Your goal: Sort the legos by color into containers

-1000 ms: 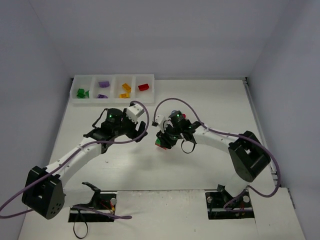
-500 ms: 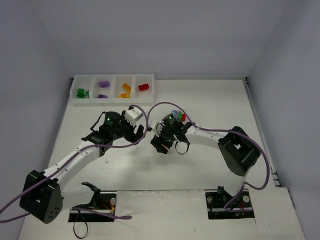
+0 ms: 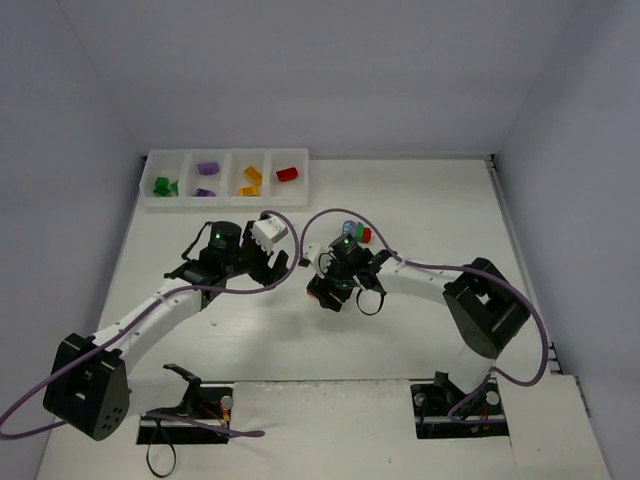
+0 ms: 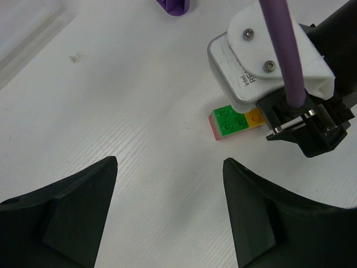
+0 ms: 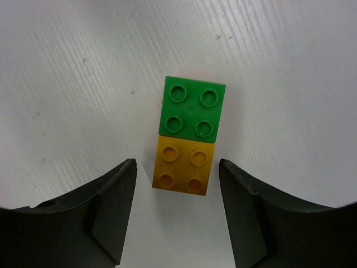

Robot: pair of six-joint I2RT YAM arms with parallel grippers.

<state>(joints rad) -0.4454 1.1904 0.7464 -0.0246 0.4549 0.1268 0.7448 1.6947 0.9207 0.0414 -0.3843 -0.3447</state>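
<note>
A joined stack lies on the table: a green brick [image 5: 191,114] and an orange-yellow brick [image 5: 183,169] side by side on a red base [image 4: 215,129]. My right gripper [image 5: 177,166] is open, low over the stack, its fingers either side of the orange-yellow brick and apart from it. My left gripper [image 4: 170,163] is open and empty, just left of the stack [image 4: 231,121]. In the top view the right gripper [image 3: 322,293] hides most of the stack. The white tray [image 3: 225,200] holds green [image 3: 165,185], purple [image 3: 207,168], orange-yellow [image 3: 250,180] and red [image 3: 287,174] legos.
A few small loose bricks [image 3: 358,232] lie behind the right arm. A purple brick [image 4: 174,5] shows at the top of the left wrist view. The tray stands at the table's far left. Purple cables loop over both arms.
The right arm's elbow has swung and its gripper has settled slightly lower over the stack. The left gripper has shifted only slightly. The stack stays on the table.
</note>
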